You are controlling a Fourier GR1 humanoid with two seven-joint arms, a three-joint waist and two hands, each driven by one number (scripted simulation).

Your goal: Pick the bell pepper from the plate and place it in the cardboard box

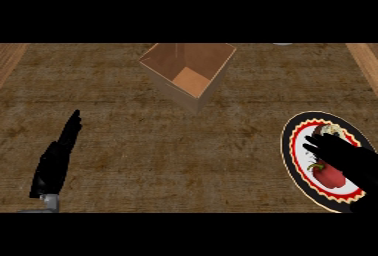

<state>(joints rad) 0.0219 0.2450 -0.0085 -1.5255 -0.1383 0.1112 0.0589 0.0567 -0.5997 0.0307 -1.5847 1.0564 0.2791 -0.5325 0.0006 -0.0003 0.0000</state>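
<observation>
Brown wooden desk (148,150) carries an open box (188,72) at the far middle and a plate (295,160) at the right edge. On the plate lies the red pepper (330,176), partly covered by the right hand (345,157), fingers spread over it, not clearly gripping. Left hand (55,160) rests open at lower left.

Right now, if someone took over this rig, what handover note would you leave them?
Left hand: open, resting at lower left, holding nothing.
Right hand: over the plate at right, fingers spread above the bell pepper; no grasp visible yet.
Cardboard box: open, at top centre, nothing visible inside.
Done: reach to the plate.
Left: grasp pepper, lift, carry to the box, release.
</observation>
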